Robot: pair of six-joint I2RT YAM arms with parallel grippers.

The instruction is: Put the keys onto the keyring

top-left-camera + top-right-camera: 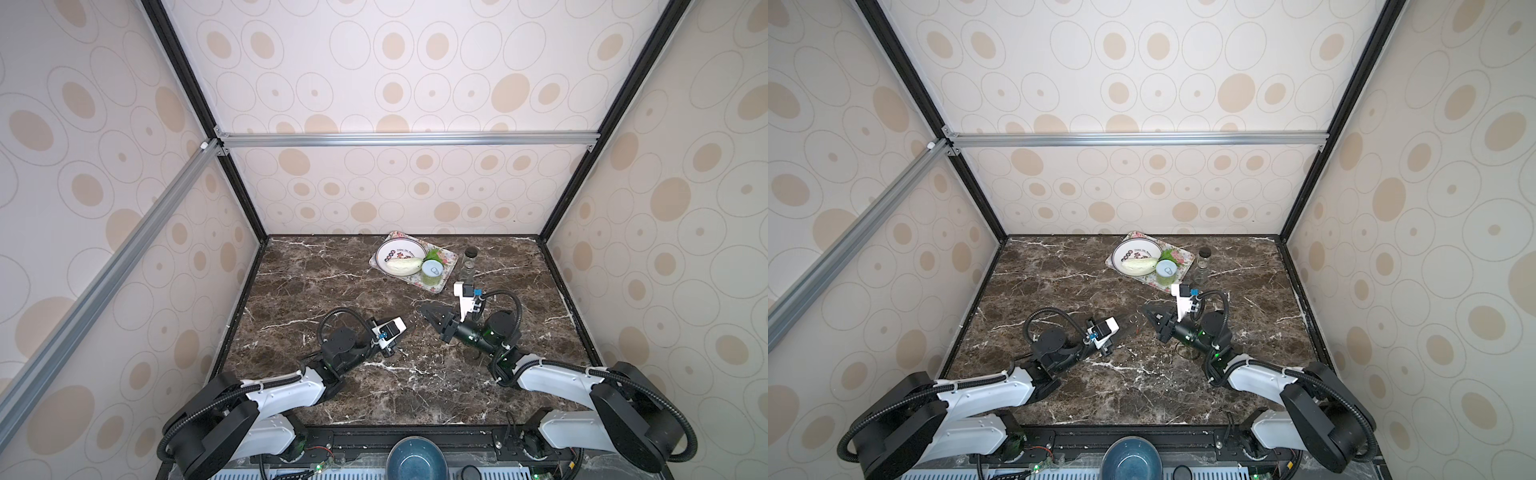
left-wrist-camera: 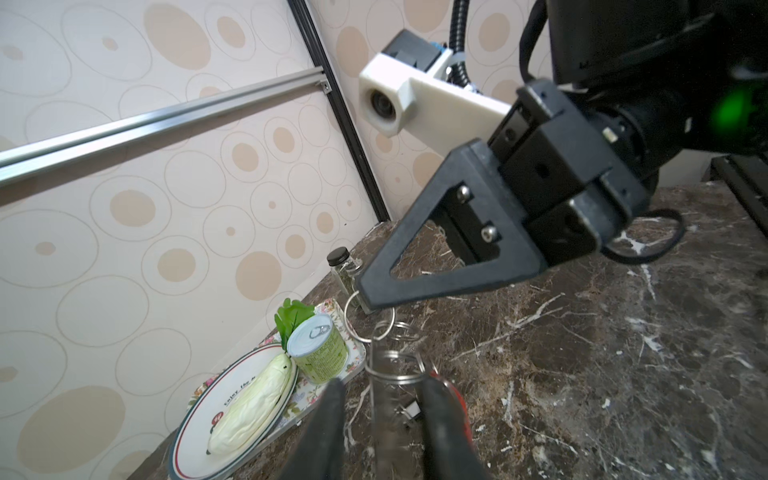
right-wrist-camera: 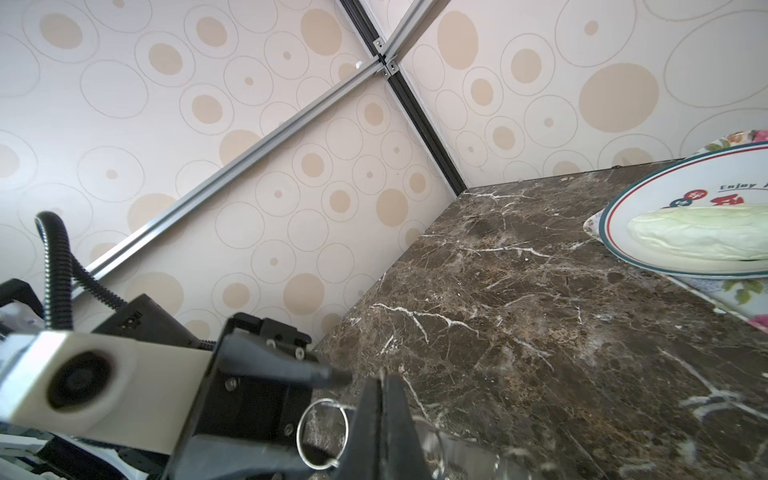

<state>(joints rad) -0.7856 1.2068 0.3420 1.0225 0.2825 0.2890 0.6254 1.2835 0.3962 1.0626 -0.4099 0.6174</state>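
The keyring (image 2: pixel 384 415) hangs edge-on as a blurred grey metal strip between my two grippers, above the middle of the marble table. My right gripper (image 2: pixel 365 297) is shut on its upper end, and thin wire rings (image 2: pixel 399 365) dangle just below. Seen from the right wrist, its fingers (image 3: pixel 382 376) are pressed together beside one wire ring (image 3: pixel 322 432). My left gripper (image 2: pixel 384 384) is open, with the strip between its fingers but apart from both. One of the keys shows a red tag (image 2: pixel 455 395) behind one finger. Another shows a white-labelled black tag (image 2: pixel 412 409). In a top view the rings (image 1: pixel 1133 320) are tiny.
A floral tray (image 1: pixel 449 259) at the back holds a white plate (image 1: pixel 384 249) with a pale cabbage (image 1: pixel 401 266) and a green can (image 1: pixel 432 272). A small black-lidded jar (image 1: pixel 469 264) stands beside it. A blue bowl (image 1: pixel 413 459) sits below the table's front edge.
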